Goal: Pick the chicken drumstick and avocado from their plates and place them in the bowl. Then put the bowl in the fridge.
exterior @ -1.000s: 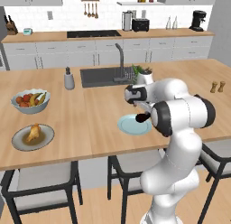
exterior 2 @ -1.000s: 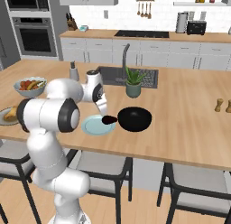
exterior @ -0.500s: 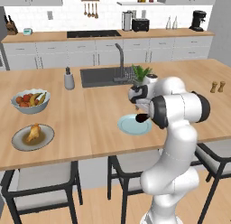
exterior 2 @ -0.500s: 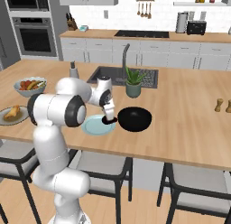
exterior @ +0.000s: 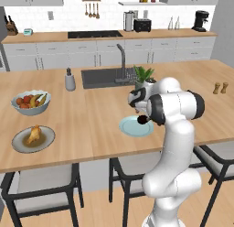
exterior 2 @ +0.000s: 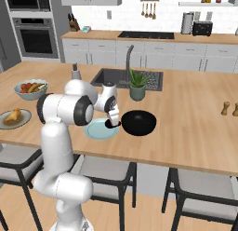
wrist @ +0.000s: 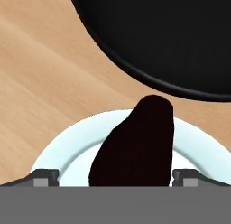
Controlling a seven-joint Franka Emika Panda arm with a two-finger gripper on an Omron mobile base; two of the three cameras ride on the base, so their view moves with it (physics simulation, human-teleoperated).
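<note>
My gripper (wrist: 115, 175) hangs open just above the pale-blue plate (wrist: 63, 151), one fingertip on either side of the dark avocado (wrist: 135, 146) lying on it. From the base, the gripper (exterior 2: 111, 123) is low over that plate (exterior 2: 95, 131), with the black bowl (exterior 2: 138, 122) right beside it and the bowl's rim (wrist: 149, 78) just past the avocado. The golden-brown chicken drumstick (exterior: 33, 134) rests on the grey plate (exterior: 20, 144) at the island's near left, far from the gripper (exterior: 142, 117). I cannot make out the fridge.
A pale fruit bowl (exterior: 31, 102) stands behind the grey plate. A potted plant (exterior 2: 138, 83) sits by the sink (exterior: 105, 77), with a soap dispenser (exterior: 70, 79) to its left. Salt and pepper shakers (exterior 2: 230, 108) stand far right. Stools line the near edge.
The hand has come down from above the island onto the pale-blue plate, its open fingers now straddling the avocado. Nothing else has moved.
</note>
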